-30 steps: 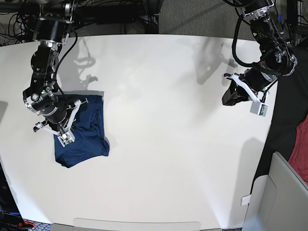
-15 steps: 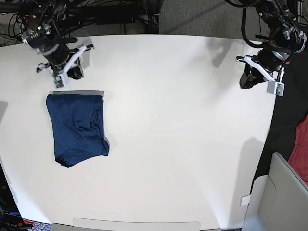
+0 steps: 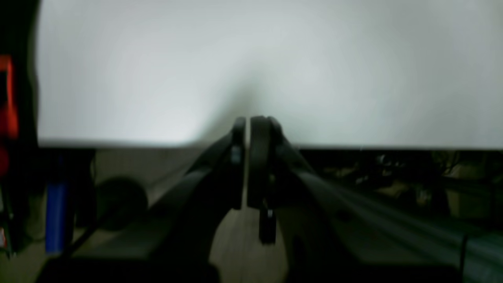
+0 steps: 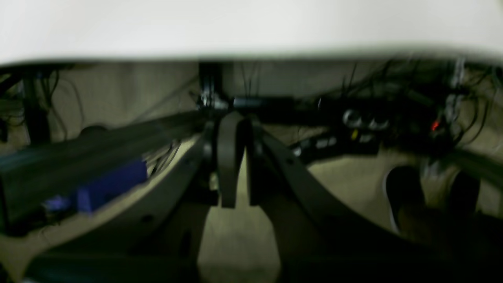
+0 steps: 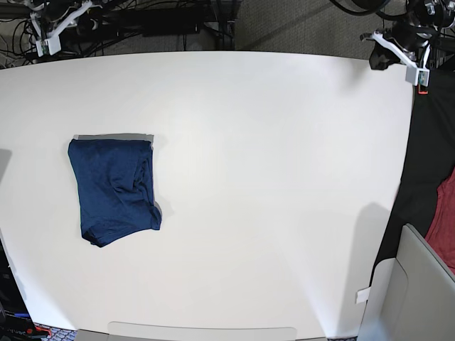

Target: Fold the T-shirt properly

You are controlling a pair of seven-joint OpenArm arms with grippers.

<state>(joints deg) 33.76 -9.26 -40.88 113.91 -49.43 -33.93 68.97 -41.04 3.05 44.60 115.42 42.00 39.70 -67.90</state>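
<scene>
With the T-shirt [image 5: 114, 190] lying folded on the bench [image 5: 270, 177] near its left edge, we judge the fold done and should hold both empty pincers, left [image 3: 249, 126] and right [image 4: 238, 125], pinched together clear of it.

You've got a white table [image 5: 270, 185], a red cloth [image 5: 444, 213] at the right edge, a grey panel [image 5: 416, 284] below it, and cables [image 4: 393, 90] behind the table.
</scene>
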